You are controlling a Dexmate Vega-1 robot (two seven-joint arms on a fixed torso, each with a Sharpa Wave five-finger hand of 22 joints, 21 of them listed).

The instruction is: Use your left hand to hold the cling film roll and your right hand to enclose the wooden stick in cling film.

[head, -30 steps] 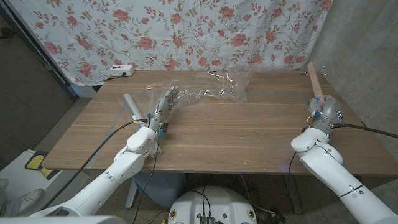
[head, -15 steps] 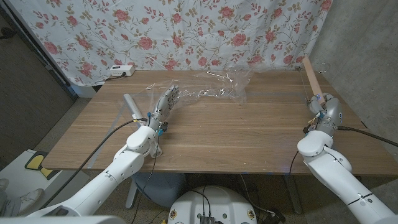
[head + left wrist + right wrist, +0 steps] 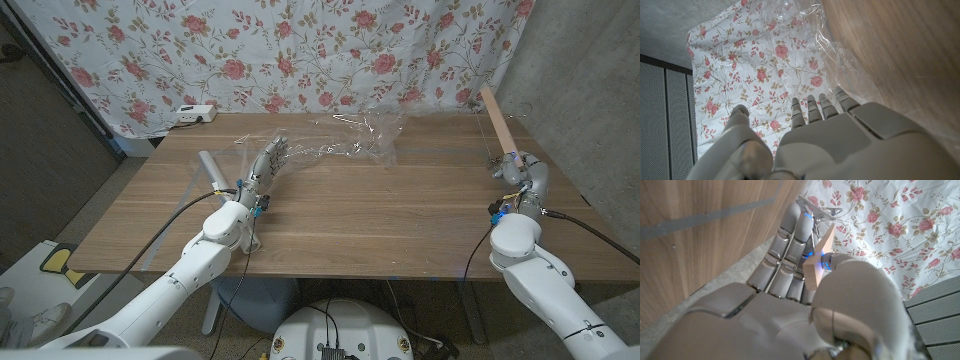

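bare brown wooden table [image 3: 400, 220] lies open between the hands. crumpled clear cling film sheet [image 3: 355, 140] blocks the far middle, grey cling film roll [image 3: 213, 168] the left side, long pale wooden stick [image 3: 497, 120] slants over the right edge.

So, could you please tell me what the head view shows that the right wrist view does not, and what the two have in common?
Head view alone: the left hand on the stretched cling film, the cling film roll beside it, and a white power strip at the table's far left edge.

Right wrist view alone: a close look at the fingers wrapped around the stick's end.

Shared: the right hand gripping the wooden stick, the wooden table, and the floral curtain.
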